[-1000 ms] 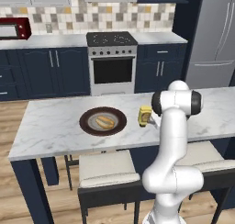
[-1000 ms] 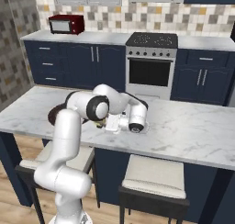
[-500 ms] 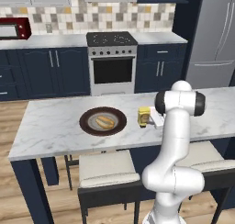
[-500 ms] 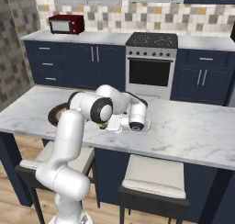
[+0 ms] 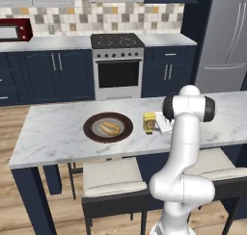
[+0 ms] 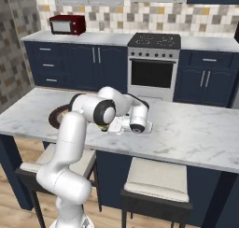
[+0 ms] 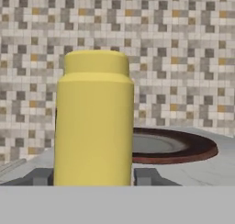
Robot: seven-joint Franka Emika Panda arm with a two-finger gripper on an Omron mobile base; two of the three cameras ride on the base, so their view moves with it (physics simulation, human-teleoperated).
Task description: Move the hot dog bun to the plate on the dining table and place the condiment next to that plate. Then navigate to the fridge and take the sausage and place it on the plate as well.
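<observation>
Marble dining table (image 5: 58, 137), navy cabinets (image 5: 53, 75), pincer (image 7: 94, 176) pinching condiment (image 7: 94, 122) beside plate (image 5: 91, 133)

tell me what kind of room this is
A home kitchen, rendered rather than real. A stove with an oven sits between navy cabinets, a red microwave stands on the counter, and a grey fridge is at the right. In front is a marble dining table.
</observation>
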